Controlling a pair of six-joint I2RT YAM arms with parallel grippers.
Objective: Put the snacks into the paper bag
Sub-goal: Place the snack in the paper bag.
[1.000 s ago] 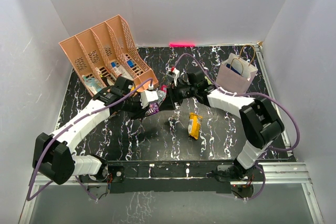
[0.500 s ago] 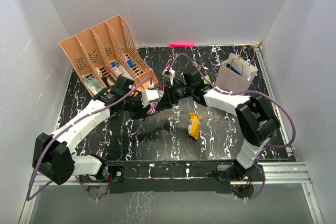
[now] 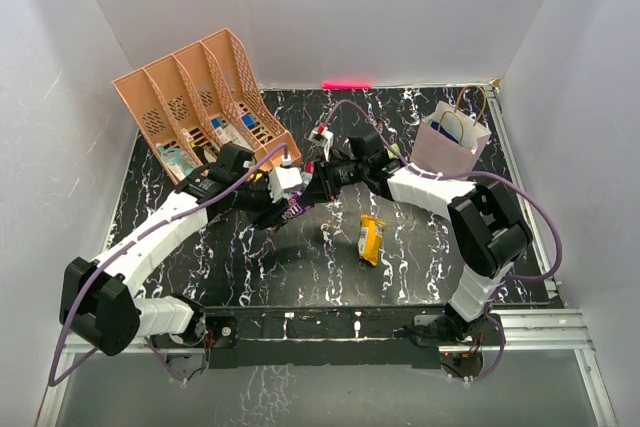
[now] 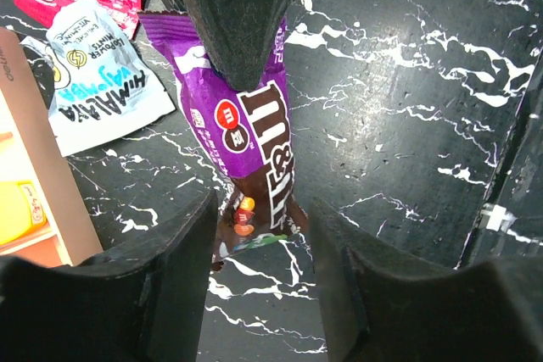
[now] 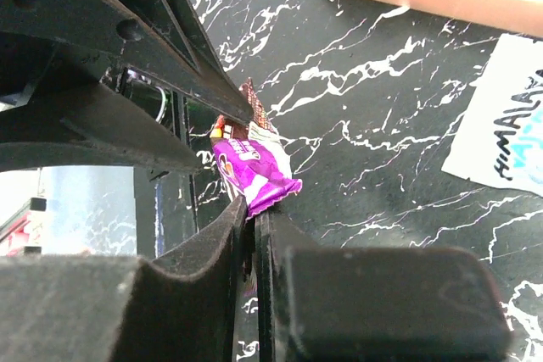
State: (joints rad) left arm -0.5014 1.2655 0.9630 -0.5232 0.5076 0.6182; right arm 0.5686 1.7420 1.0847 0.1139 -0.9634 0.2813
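Purple M&M's packet (image 4: 254, 137) at centre of left wrist view, over black white-veined table (image 4: 407, 82). Right gripper (image 5: 253, 209) pinched tight on its top edge. Left gripper (image 4: 261, 209) fingers apart, either side of lower end. White "HIMALAYA" packet (image 4: 97, 82) at upper left. Paper bag (image 3: 450, 145) stands at upper right of top view. White walls (image 3: 400, 7) around.
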